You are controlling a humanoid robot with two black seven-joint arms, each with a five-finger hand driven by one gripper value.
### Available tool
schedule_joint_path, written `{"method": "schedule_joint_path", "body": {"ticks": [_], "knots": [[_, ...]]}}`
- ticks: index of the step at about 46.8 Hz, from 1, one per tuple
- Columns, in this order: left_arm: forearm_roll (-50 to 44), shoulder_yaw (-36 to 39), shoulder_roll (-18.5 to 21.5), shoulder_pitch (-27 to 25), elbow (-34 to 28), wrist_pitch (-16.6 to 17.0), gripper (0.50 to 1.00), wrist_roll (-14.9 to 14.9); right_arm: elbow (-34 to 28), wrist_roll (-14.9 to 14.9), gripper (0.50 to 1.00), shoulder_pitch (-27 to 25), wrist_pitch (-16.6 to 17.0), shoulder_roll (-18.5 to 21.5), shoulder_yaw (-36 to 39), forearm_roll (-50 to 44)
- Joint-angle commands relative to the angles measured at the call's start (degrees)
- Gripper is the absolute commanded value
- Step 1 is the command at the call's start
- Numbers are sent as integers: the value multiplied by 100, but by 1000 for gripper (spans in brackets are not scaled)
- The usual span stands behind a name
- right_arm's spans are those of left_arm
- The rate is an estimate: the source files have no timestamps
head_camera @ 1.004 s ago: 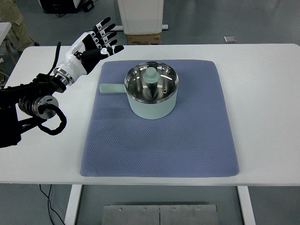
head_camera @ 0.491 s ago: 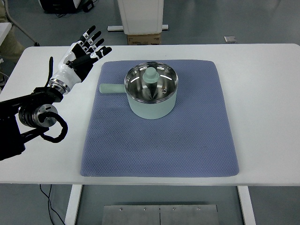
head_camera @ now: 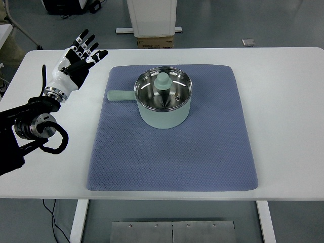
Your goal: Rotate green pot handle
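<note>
Moved: left hand, drawn back toward the table's left edge since the earlier frames, fingers spread wide, holding nothing. Green pot: on the blue mat, well to the hand's right. Pot handle: points left toward the hand, untouched. Judgement: hand retreating; rotation likely finished or abandoned.

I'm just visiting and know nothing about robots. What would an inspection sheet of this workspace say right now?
Surface: white table with a blue mat lying flat on it.
Job's things: green pot on the mat, lid on, handle pointing to the picture's left.
Clutter: nothing seen.
Hands: left hand raised left of the mat, fingers spread, holding nothing; right hand not in view.
Cables: black cable looped at the left arm.
Surroundings: cardboard box and white stand behind the table.
</note>
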Motion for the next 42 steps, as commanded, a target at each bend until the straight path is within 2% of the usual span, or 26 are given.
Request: {"method": "schedule_joint_path", "body": {"ticks": [1,19,42], "knots": [[14,-51,-88,60,131,-17,1000,1,0,0,1000,0,0,0,0,3],[67,-332,-211,245,421,-61,1000,1,0,0,1000,0,0,0,0,3],[93,-499,-650,368,1124,-61,1000,1,0,0,1000,0,0,0,0,-6]]}}
